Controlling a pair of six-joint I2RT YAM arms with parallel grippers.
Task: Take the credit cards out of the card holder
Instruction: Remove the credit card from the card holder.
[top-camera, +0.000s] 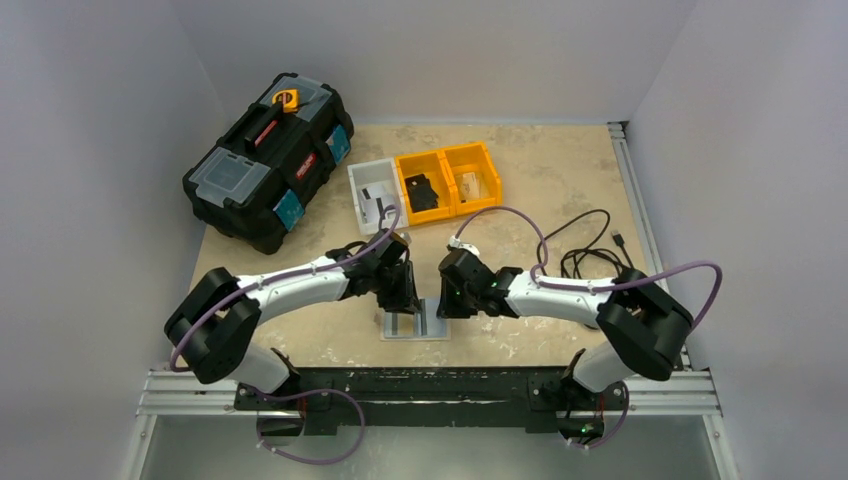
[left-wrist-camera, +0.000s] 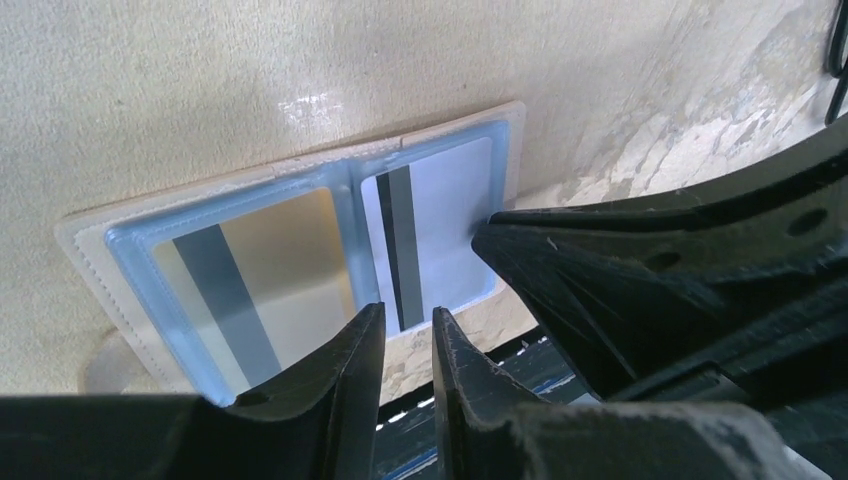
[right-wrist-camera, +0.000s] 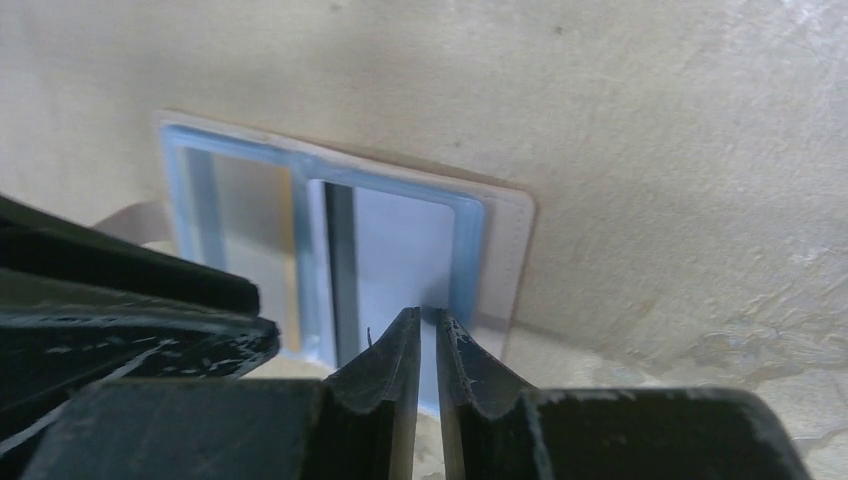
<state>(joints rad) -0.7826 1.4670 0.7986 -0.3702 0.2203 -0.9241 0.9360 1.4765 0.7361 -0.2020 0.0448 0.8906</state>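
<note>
The card holder (top-camera: 415, 327) lies open and flat on the table near the front edge, between my two grippers. In the left wrist view its pale rim (left-wrist-camera: 90, 240) frames two blue-edged clear pockets. One pocket holds a beige credit card (left-wrist-camera: 290, 250) with a grey stripe, the other a white credit card (left-wrist-camera: 445, 210) with a dark stripe. My left gripper (left-wrist-camera: 405, 312) hovers over the holder's back half, narrowly open with nothing between its fingers. My right gripper (right-wrist-camera: 425, 315) is closed to a thin slit, and its tip touches the white card (right-wrist-camera: 400, 250) at the pocket's edge.
A black toolbox (top-camera: 270, 160) sits at the back left. A white bin (top-camera: 372, 195) and two yellow bins (top-camera: 425, 185) stand behind the arms. A black cable (top-camera: 590, 250) coils to the right. The metal rail (top-camera: 430, 385) runs just in front of the holder.
</note>
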